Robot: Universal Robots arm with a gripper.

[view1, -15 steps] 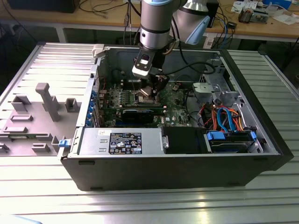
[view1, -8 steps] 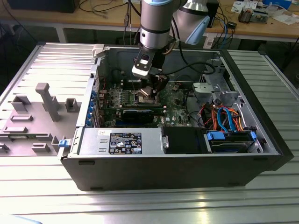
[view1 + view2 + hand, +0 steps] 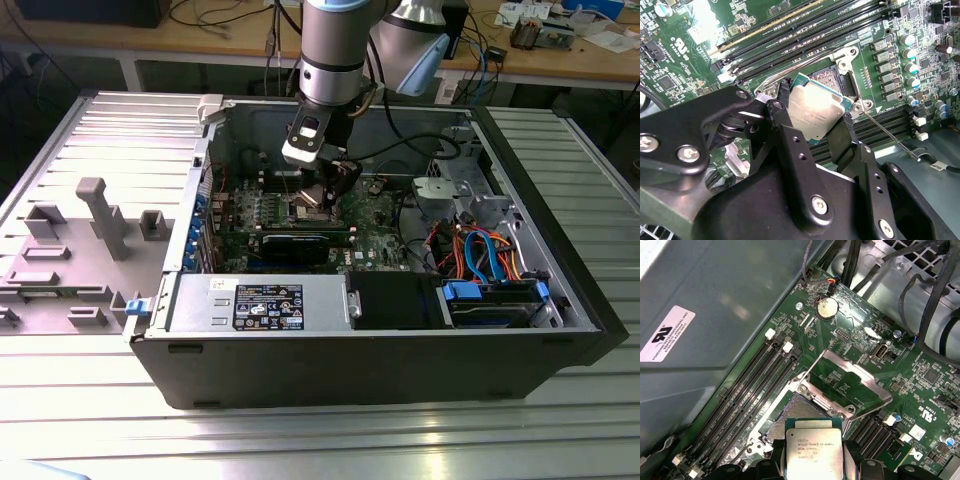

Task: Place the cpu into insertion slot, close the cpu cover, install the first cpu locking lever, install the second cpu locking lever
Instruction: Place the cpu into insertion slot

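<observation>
ok, gripper [image 3: 814,119] is down inside the pc case [image 3: 330,375], hanging off the arm [image 3: 335,50] over the green board [image 3: 385,250]. fingers [image 3: 785,125] are clenched on the cpu [image 3: 816,111]: one finger on each of 2 opposite edges, other 2 edges free, metal top facing the cams. cpu sits flat between the fingertips, a bit tilted vs the board in the second wrist view.

socket [image 3: 799,415] is just past the fingertips, partly under the cpu's far edge. its dark centre is uncovered, silver rim showing where the cpu doesn't hide it. can't tell if the cpu's touching it or hovering.

cover [image 3: 856,371] is swung open, lying back on the far side of the socket from the fingers, w/ green board showing thru its cut-out. a thin lever [image 3: 887,134] sticks out beside one finger, not latched.

room: memory slots [image 3: 750,390] run close along both sides of the socket, just outboard of each finger. grey case wall [image 3: 715,300] stands past the slots on one side. cables cross beyond the cover, apart from the socket.
</observation>
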